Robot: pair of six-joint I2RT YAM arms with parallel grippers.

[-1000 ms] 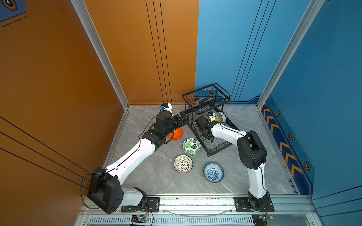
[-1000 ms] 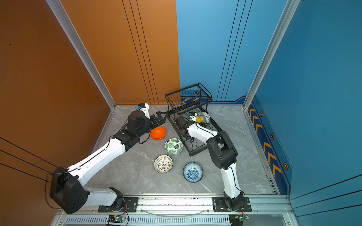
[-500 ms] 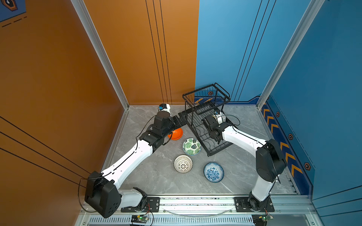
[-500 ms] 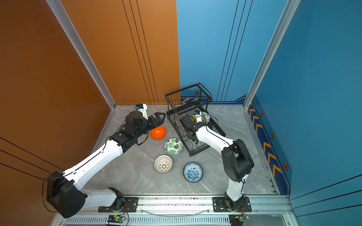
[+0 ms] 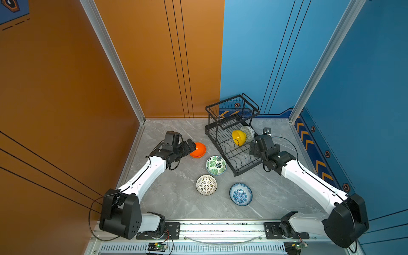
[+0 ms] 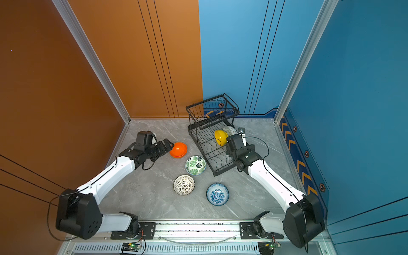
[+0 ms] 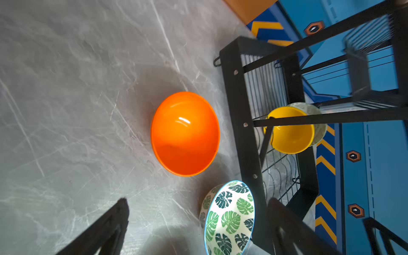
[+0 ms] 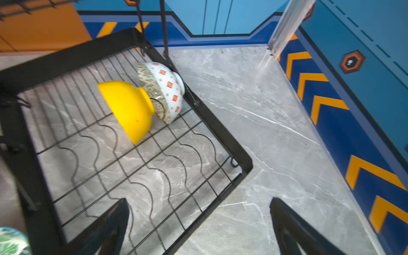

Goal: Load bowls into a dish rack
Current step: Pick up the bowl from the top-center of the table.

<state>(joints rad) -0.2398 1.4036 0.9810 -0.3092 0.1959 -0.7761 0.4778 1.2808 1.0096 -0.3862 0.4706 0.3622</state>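
The left jaws stood spread, empty, near the orange bowl [image 5: 198,150] on the counter [image 5: 176,194]. The right jaws gaped empty by the dish rack [image 8: 66,58], where the yellow bowl [image 8: 130,108] leaned against the grey-green bowl [image 8: 163,88].

The black wire dish rack [image 8: 223,130] stands askew, far and right of centre; in its base the yellow bowl [image 5: 239,137] stands on edge against the pale patterned bowl [image 5: 248,132]. Left of it sits the orange bowl [image 5: 198,150], nearer the leaf bowl [image 5: 216,165], nearest the lattice bowl [image 5: 206,185] and blue floral bowl [image 5: 240,194]
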